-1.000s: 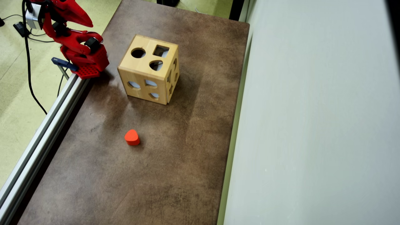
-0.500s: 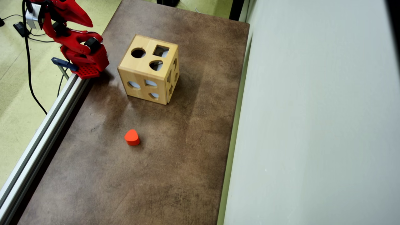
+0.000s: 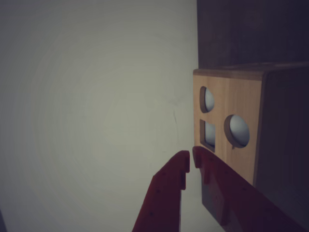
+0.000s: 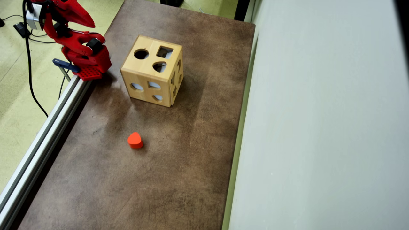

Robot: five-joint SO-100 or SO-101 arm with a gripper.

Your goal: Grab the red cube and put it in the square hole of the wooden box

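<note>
The red cube shows in neither view. The wooden box (image 4: 137, 69) stands on the brown table (image 4: 179, 166), far side, with a round hole, a square hole (image 4: 164, 52) and a rounded hole in its top face. In the wrist view the box (image 3: 241, 96) fills the right side, and the square hole (image 3: 208, 134) lies just above the fingertips. My red gripper (image 4: 91, 24) is folded back over the arm's base at the top left, left of the box. Seen from the wrist, the gripper (image 3: 191, 159) is shut with nothing between its fingers.
An orange-red rounded heart-like block (image 4: 135, 140) lies on the table nearer the camera than the box. An aluminium rail (image 4: 41, 140) runs along the table's left edge. A pale grey panel (image 4: 319, 127) borders the right side. The arm's base (image 4: 91, 65) is clamped at the rail.
</note>
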